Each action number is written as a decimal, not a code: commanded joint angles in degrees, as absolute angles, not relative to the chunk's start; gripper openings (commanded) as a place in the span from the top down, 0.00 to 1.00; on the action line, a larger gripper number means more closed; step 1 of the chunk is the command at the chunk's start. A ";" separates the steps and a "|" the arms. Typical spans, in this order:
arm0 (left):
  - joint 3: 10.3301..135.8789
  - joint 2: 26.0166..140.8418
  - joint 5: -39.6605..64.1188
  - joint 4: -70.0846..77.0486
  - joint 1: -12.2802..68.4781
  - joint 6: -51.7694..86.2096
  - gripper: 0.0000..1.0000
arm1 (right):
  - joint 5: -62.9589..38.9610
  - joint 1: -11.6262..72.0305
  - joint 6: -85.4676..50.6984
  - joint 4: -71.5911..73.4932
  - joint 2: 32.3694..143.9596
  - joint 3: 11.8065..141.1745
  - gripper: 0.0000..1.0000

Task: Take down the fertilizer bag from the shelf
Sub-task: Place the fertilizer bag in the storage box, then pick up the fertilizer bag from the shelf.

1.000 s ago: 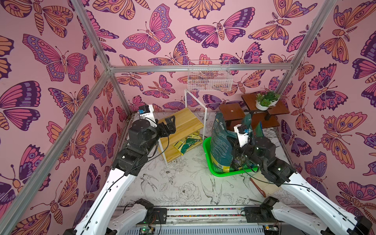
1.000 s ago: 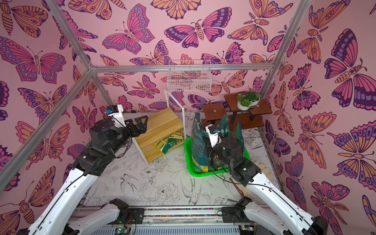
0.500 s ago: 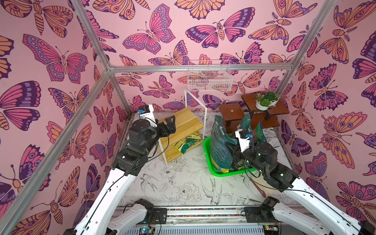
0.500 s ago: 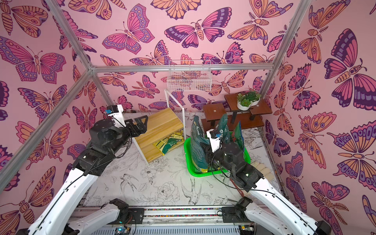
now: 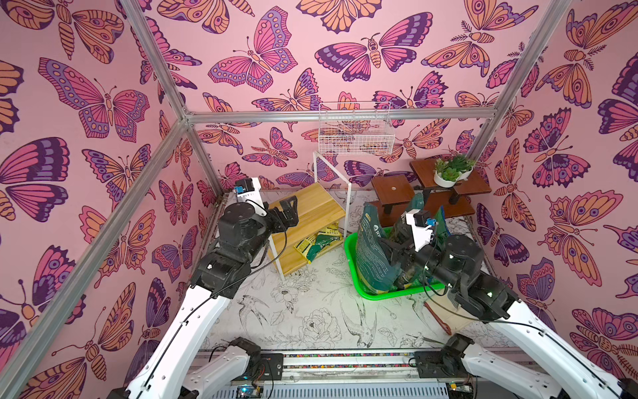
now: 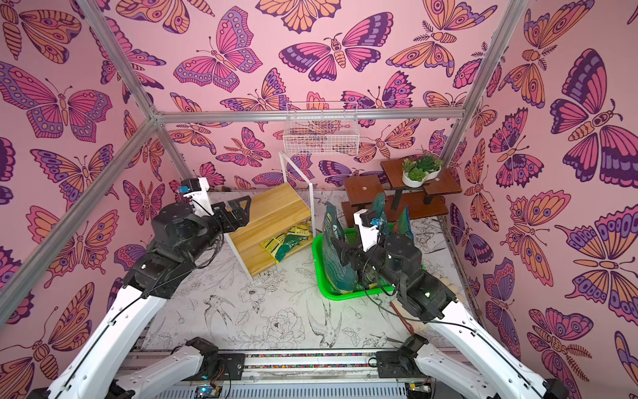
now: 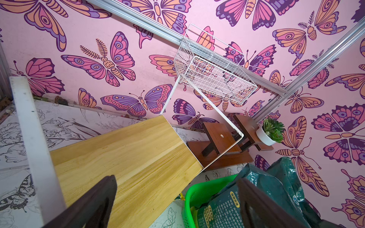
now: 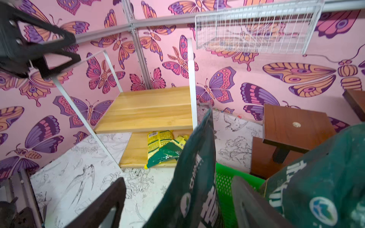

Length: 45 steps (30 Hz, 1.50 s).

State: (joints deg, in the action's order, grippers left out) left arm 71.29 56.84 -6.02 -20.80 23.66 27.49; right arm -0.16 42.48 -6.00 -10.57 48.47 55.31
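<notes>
Dark green plastic, a yellow tab I read as 使用方法: I take this for the fertilizer bag, off the shelf, propped upright in the green basket beside it. My right gripper straddles its edge, jaws wide, not pinching. My left gripper hangs wide and empty over the shelf's top board. A yellow barcoded bag lies on its lower board.

Dark green bag, standing in the green basket: a yellow tag is reading, as far as I can make out, "使用方法"; the fine print beneath it is blurring out.
Second dark green bag, also in the basket: is showing large white Chinese characters, cut off, and a round blue-and-white emblem.
Yellow-green bag, on the lower board of the shelf beside the basket: is carrying a barcode and print too small to read.
</notes>
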 commanded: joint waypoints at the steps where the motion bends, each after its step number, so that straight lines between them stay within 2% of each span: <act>1: 69.77 56.70 -6.24 -21.62 24.08 28.13 0.00 | -1.67 42.69 -4.22 -13.26 50.43 60.52 0.08; 11: 68.94 56.43 -6.98 -21.62 24.08 28.00 0.00 | -10.64 42.71 -6.48 -17.51 61.84 76.98 0.06; 15: 68.19 56.19 -7.95 -21.55 24.08 27.77 0.00 | -15.14 44.27 -9.80 -17.60 68.13 81.50 0.19; 19: 67.59 55.68 -9.41 -21.63 23.75 26.92 0.00 | -14.96 49.40 -9.56 -17.45 72.87 82.89 0.34; 22: 67.13 55.46 -10.01 -22.11 22.01 27.22 0.00 | -13.11 53.62 -8.19 -19.20 75.83 84.01 0.40; 30: 67.59 53.21 -8.27 -24.08 15.55 27.21 0.00 | -1.97 60.77 -3.42 -22.37 78.46 78.32 0.42; 32: 67.45 52.53 -8.26 -24.32 14.89 26.98 0.00 | -0.11 61.21 -0.53 -23.69 79.41 76.71 0.44; 37: 66.70 51.24 -7.38 -24.82 14.27 27.74 0.00 | 0.18 62.09 6.75 -28.00 83.23 75.56 0.57; 45: 65.91 49.22 -7.51 -24.72 14.22 28.08 0.00 | 4.98 62.19 11.56 -24.02 94.06 76.16 0.59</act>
State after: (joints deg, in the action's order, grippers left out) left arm 66.74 50.04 -8.36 -24.34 14.55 27.73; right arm 1.54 61.76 8.05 -24.86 90.06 74.39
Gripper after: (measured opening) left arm 0.999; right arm 0.413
